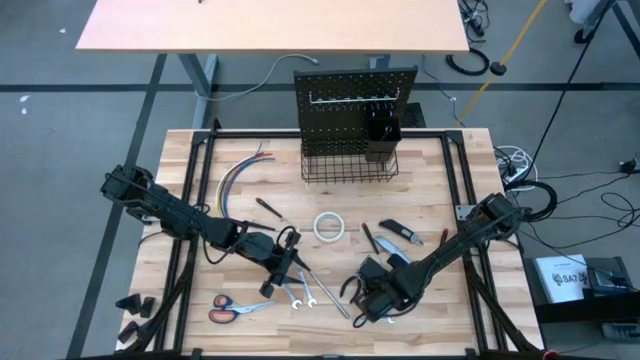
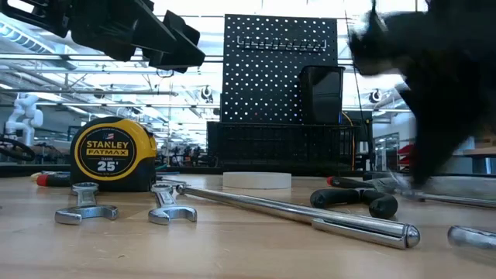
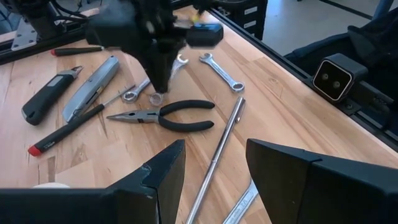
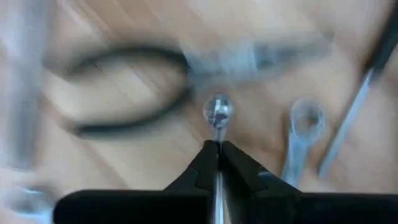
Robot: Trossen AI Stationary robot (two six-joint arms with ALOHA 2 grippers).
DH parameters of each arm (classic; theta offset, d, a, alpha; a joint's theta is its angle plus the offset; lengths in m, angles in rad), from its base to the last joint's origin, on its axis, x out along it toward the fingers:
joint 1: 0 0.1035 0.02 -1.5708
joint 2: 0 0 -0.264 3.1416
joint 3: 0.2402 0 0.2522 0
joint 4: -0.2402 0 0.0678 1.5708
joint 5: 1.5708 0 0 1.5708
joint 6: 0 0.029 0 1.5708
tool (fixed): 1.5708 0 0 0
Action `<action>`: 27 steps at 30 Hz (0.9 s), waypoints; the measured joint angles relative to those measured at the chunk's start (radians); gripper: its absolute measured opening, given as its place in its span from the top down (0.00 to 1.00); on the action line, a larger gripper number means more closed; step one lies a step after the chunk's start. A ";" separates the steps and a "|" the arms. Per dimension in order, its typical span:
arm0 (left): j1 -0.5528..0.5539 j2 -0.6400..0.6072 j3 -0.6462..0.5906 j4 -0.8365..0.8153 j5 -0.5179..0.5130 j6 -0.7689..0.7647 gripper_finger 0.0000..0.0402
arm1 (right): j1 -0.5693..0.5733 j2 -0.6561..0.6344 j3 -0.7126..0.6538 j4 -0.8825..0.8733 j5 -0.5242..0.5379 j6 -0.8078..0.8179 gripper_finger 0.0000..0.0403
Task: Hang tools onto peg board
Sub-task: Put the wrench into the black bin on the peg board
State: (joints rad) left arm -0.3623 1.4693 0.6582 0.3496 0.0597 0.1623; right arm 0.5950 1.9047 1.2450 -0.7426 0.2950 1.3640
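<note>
Nearest to us in the low view, two open-end wrenches (image 2: pixel 87 209) lie flat on the tabletop (image 2: pixel 232 248), with a long steel rod (image 2: pixel 310 218) running slantwise beside them. Just behind we note a yellow Stanley tape measure (image 2: pixel 112 155), a roll of white tape (image 2: pixel 256 180) and black-handled pliers (image 3: pixel 163 116).

Right gripper (image 4: pixel 216 146) is down at the table's near right side, fingers pinched fully together on a thin silver wrench (image 4: pixel 217 115), its ring end poking out past the tips. Another ring wrench (image 4: pixel 301 134) lies close by. Left gripper (image 3: pixel 214 158) hovers over the rod, jaws partly apart, holding nothing.

Orange-handled scissors (image 1: pixel 232 308) sit at the near left edge; coloured wires (image 1: pixel 238 178) lie further back.

Farthest off, the peg board (image 1: pixel 355 105) stands upright at the table's far edge, wire basket (image 1: pixel 348 165) at its foot.
</note>
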 joint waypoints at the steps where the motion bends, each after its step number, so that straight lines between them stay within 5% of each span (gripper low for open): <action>1: 0.000 0.000 0.000 0.000 0.000 0.000 0.56 | -0.003 -0.009 0.011 -0.010 0.003 -0.003 1.00; 27: 0.000 0.000 0.000 -0.001 0.000 0.000 0.56 | -0.047 0.056 0.030 0.058 0.060 -0.095 1.00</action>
State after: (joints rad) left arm -0.3626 1.4693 0.6582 0.3485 0.0594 0.1627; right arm 0.5480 1.9606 1.2751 -0.6846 0.3554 1.2693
